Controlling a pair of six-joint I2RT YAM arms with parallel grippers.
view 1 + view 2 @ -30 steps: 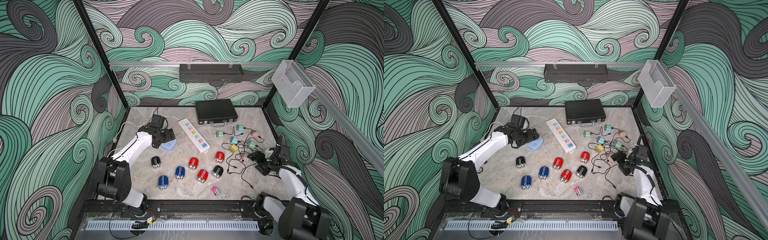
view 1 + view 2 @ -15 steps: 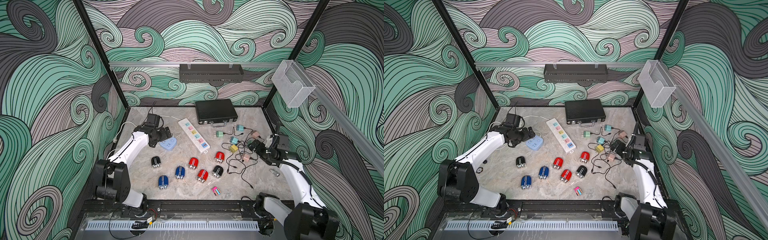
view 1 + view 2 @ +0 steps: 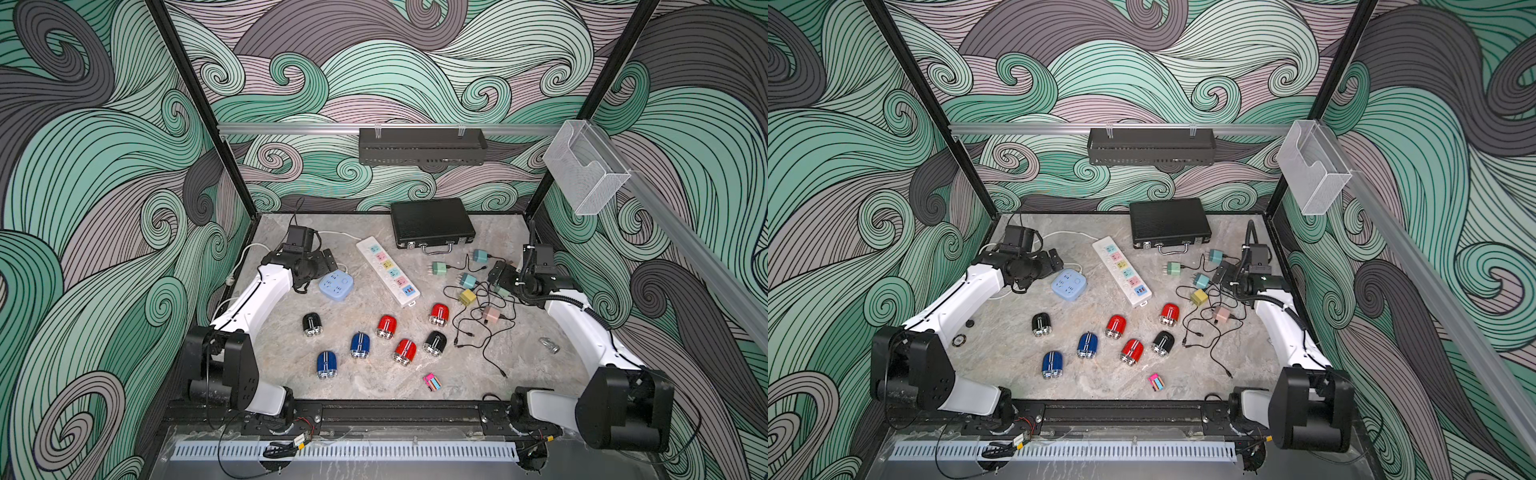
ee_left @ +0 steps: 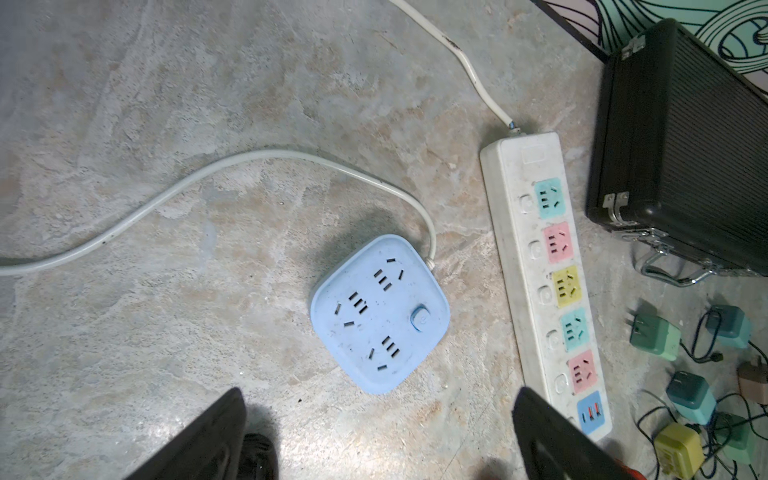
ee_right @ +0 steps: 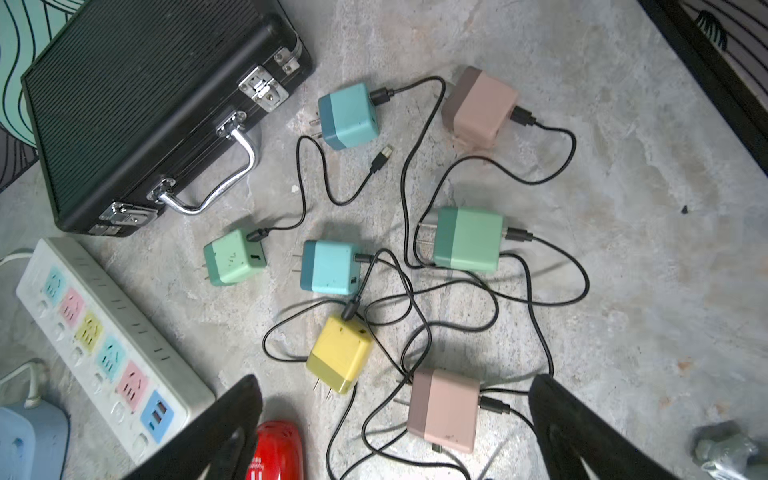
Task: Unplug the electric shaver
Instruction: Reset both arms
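Seven small rounded electric shavers [image 3: 386,326] lie scattered on the middle of the grey marbled table [image 3: 365,386]: three red, two blue and two black. They rest apart from one another with their metal heads towards the front edge. Which of them is the task's thing I cannot tell. The red shaver [image 3: 439,313] nearest the right side lies just beside a tangle of thin black cables [image 3: 478,332], and some free cable ends rest on the bare table near a black shaver [image 3: 434,343].

The cables run to a cluster of cube-shaped plug chargers [image 5: 467,239] in green, teal, yellow and dusty pink, all lying loose on the table. A small pink striped block [image 3: 432,381] sits near the front edge.

Behind the shavers, a long white power strip with coloured sockets [image 3: 388,270] lies at a slant. A pale blue square socket block [image 4: 380,313] sits to its left on a white cord. A black ribbed case with a metal handle [image 3: 432,222] lies shut against the back wall.

The left claw [image 4: 380,415] is near the blue block, its fingers spread wide and holding nothing. The right claw [image 5: 397,395] is above the charger cluster, also spread wide and empty, with a pink charger [image 5: 442,409] lying between its fingers in the wrist view.
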